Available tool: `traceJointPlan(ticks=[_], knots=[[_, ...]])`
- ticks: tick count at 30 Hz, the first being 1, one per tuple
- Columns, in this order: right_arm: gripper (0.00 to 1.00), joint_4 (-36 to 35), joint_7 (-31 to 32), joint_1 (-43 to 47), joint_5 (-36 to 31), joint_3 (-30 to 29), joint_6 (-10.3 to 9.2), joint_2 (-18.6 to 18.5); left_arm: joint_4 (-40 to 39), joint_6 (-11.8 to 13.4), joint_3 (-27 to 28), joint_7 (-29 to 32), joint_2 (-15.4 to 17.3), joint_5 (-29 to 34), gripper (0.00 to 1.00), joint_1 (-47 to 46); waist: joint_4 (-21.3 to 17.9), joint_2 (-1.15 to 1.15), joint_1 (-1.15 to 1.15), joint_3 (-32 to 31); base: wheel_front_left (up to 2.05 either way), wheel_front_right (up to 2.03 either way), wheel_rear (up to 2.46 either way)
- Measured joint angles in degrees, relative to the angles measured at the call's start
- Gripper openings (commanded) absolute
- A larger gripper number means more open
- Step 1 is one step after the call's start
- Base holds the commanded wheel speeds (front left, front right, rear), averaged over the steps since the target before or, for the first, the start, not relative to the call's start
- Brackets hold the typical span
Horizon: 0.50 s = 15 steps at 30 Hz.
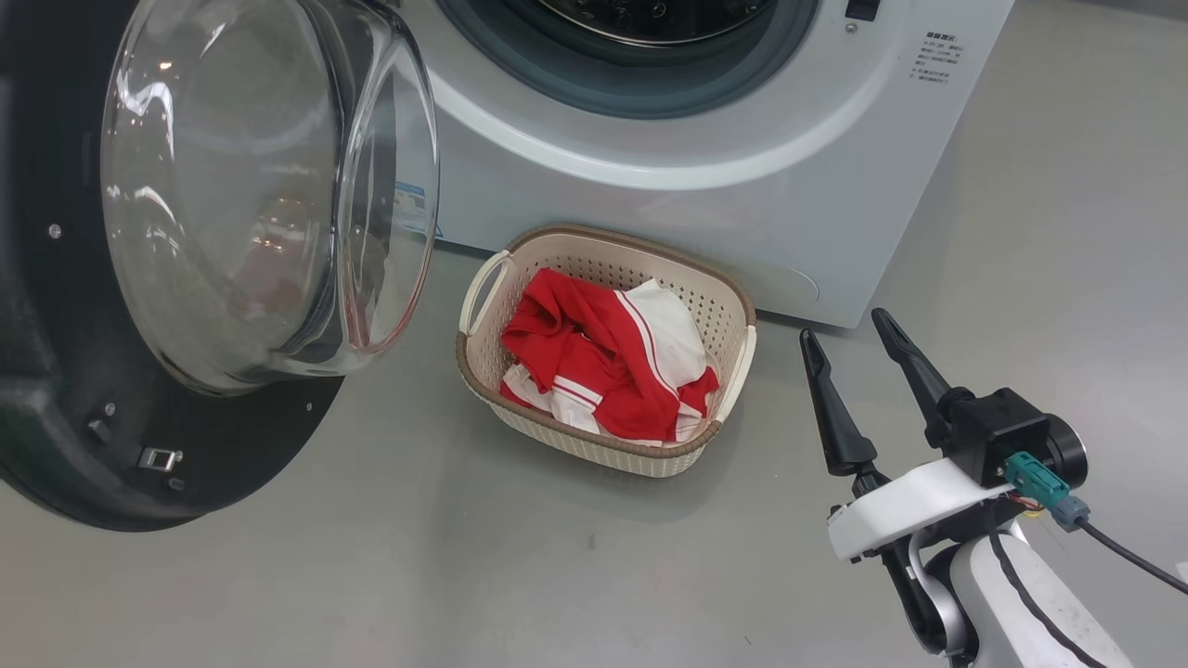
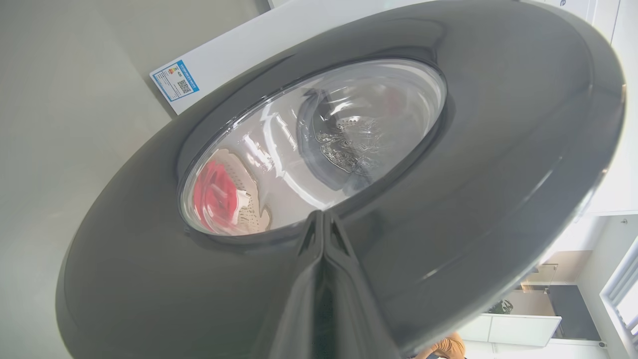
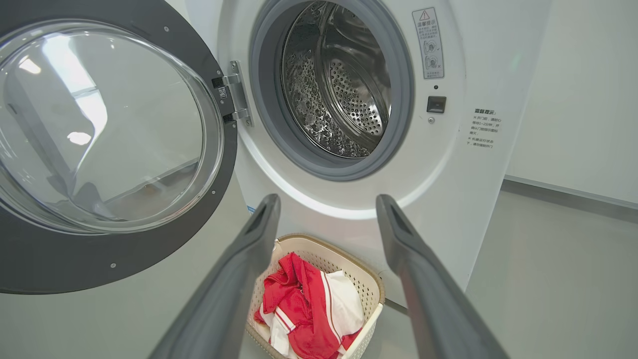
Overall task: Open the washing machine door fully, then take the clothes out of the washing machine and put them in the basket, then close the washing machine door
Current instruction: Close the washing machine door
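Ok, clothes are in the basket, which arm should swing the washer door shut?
Likely left. The left pincer, shut, points at the outer face of the washing machine door, ready to push. The open right pincer hangs by the basket, away from the door.

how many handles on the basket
2. One handle on the basket end toward the washing machine door, one handle on the end toward the right gripper.

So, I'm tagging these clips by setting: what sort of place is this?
Likely a laundry area, perhaps in a lab or showroom: a white washing machine stands on a bare grey floor, with a basket of clothes before it.
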Motion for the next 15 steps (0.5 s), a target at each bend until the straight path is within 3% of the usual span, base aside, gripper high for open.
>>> traceJointPlan(ticks=[8, 15], knots=[[1.0, 0.29, -0.03, 0.29, 0.01, 0.12, 0.0, 0.08, -3.07, -0.13, 0.99, -2.5, 0.04, 1.26, 0.0, 1.35, -0.15, 0.0, 0.0, -0.18, 0.0, 0.0, 0.0], [1.0, 0.83, -0.57, 0.37, 0.33, 0.54, 0.03, 0.62, -4.98, -1.03, 2.86, -11.27, 2.29, 8.01, 0.0, 2.09, -0.08, 0.0, 0.0, -0.47, 0.0, 0.0, 0.0]])
